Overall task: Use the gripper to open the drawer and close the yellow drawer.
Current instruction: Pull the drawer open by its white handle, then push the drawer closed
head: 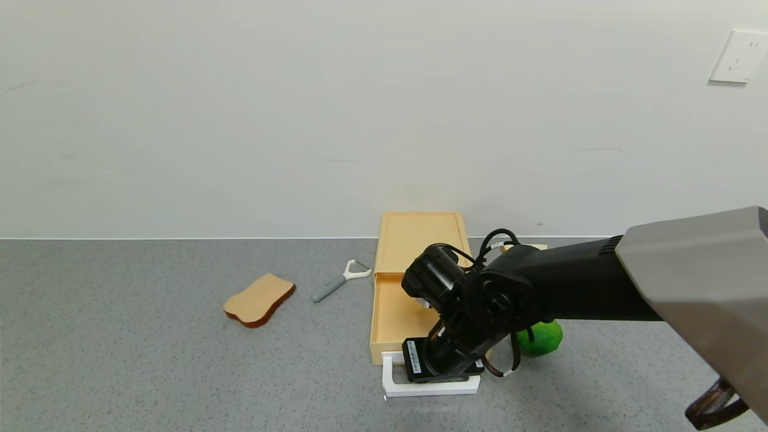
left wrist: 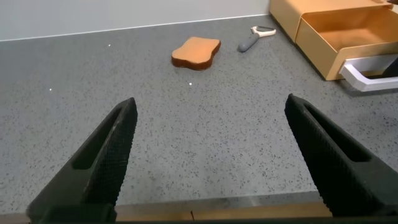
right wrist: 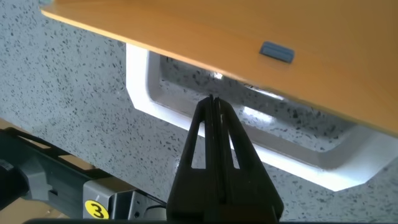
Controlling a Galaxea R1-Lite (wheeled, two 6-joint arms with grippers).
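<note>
The pale yellow drawer (head: pixel 420 240) lies flat on the grey table, its tray (head: pixel 393 318) slid out toward me and its white loop handle (head: pixel 432 388) at the front. My right gripper (head: pixel 441 373) points down at the handle. In the right wrist view its fingers (right wrist: pixel 214 155) are pressed together, the tip (right wrist: pixel 214 99) reaching over the handle's white bar (right wrist: pixel 140 87) into the loop, below the tray front (right wrist: pixel 249 31). My left gripper (left wrist: pixel 210 102) is open and empty over bare table, well away from the drawer (left wrist: pixel 348 31).
A tan bread slice (head: pixel 259 299) and a grey-handled peeler (head: pixel 339 281) lie left of the drawer. A green object (head: pixel 543 339) sits right of the tray, partly behind my right arm. The wall stands just behind the drawer.
</note>
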